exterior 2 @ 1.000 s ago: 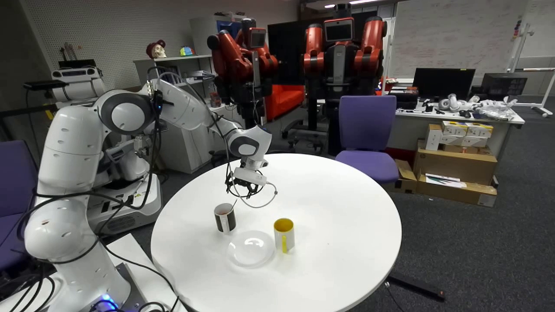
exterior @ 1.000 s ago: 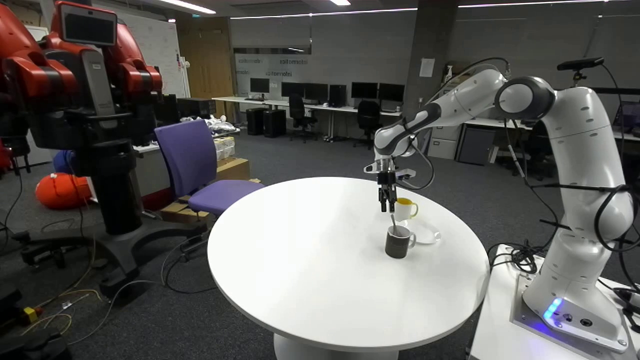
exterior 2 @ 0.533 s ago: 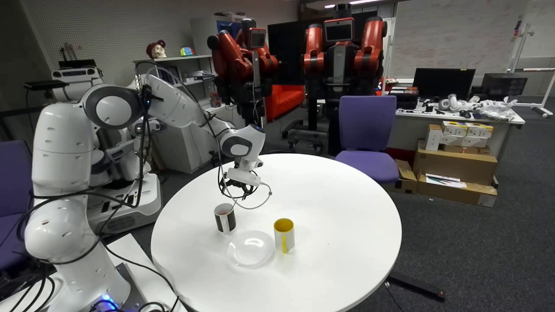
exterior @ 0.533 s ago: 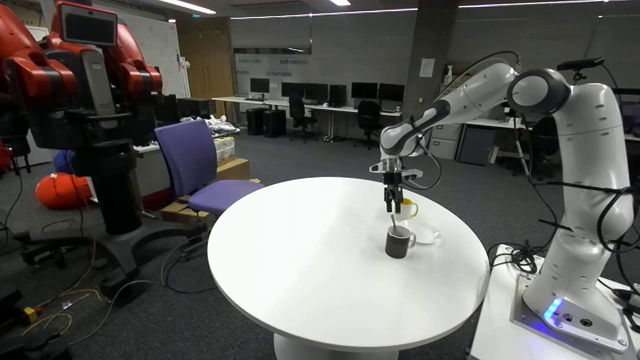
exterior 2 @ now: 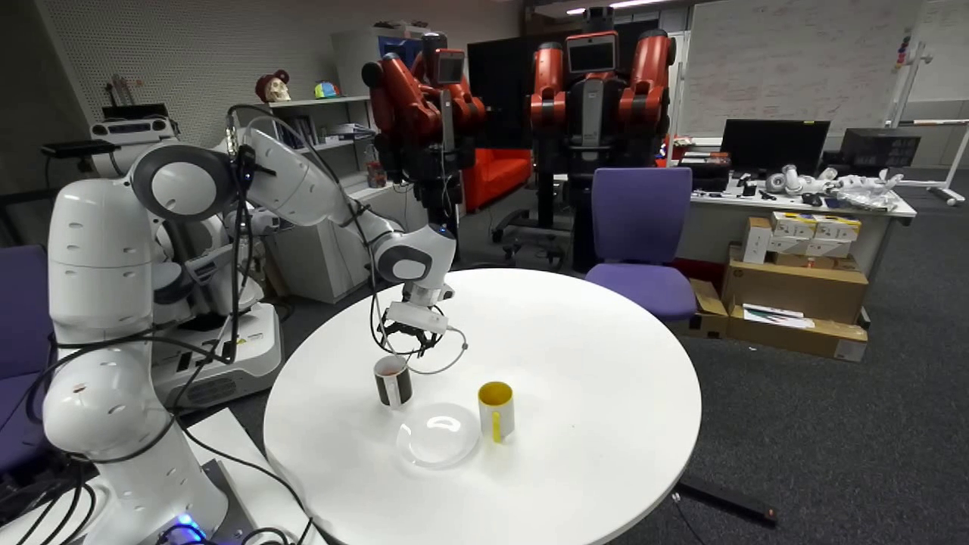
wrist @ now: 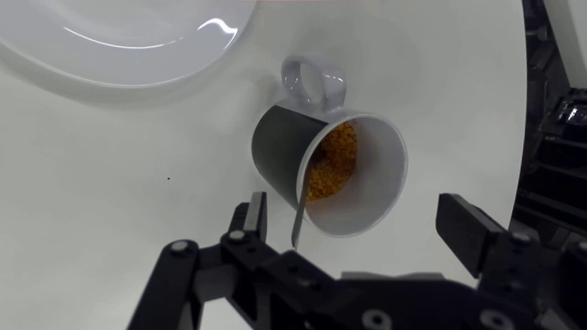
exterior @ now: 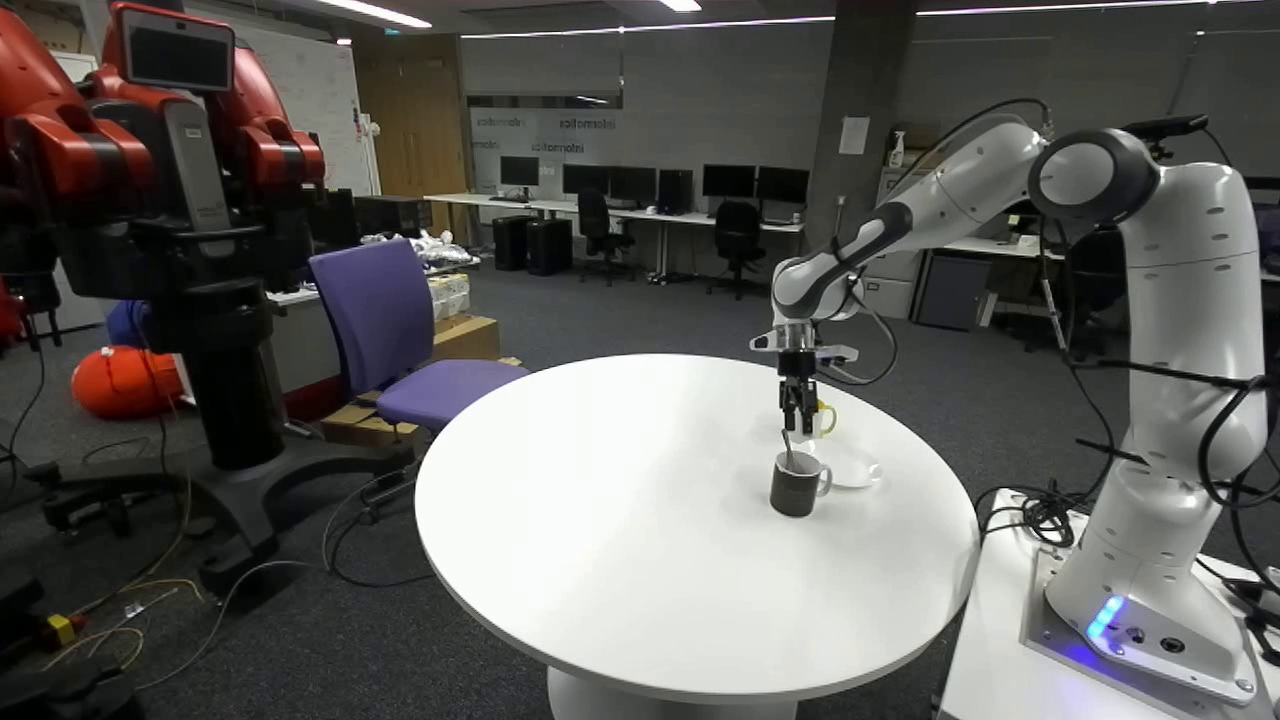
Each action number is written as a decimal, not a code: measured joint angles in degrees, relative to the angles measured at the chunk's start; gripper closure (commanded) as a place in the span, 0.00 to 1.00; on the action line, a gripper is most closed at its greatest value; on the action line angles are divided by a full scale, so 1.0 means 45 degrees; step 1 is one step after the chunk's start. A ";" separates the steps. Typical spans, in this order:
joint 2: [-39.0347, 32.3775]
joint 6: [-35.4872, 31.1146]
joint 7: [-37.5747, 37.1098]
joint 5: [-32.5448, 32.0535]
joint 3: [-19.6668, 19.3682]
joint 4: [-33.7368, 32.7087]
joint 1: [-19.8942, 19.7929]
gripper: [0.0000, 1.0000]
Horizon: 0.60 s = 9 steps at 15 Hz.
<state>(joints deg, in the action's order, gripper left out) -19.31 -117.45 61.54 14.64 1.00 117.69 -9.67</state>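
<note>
Hovering with fingers (wrist: 463, 231) spread wide, the gripper (exterior: 799, 428) is near the dark-sided mug (wrist: 286, 144), which stands upright on the round white table (exterior: 600, 500), holding orange-brown bits (wrist: 337, 165) and a thin utensil (wrist: 299, 215) leaning against its rim. Near it lies a white plate (exterior 2: 439, 437) with a yellow-lined mug (exterior 2: 496, 409) just beside; farther off stands a purple chair (exterior 2: 642, 216).

The arm (exterior: 1195, 310) before me was white, with dark-grey rings (exterior 2: 216, 178) at its joints (exterior 2: 174, 189). Black cables (exterior: 1170, 372) wrapped it. The base (exterior: 1165, 608) bore a blue light (exterior: 1105, 616); the black gripper (exterior: 798, 425) carried pale round screws (wrist: 179, 246).
</note>
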 measured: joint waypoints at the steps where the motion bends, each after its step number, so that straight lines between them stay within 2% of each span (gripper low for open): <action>1: 0.0000 -0.0115 0.0000 -0.0001 0.0000 0.0093 0.0000 0.00; 4: -0.0010 -0.0480 0.0001 -0.0001 0.0000 0.0294 0.0000 0.00; 6: -0.0021 -0.0522 0.0010 -0.0001 0.0000 0.0304 0.0001 0.06; 9: -0.0053 -0.0523 0.0019 0.0000 0.0002 0.0304 0.0008 0.07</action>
<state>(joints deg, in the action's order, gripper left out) -19.55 -119.80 61.63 14.64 1.01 119.06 -9.64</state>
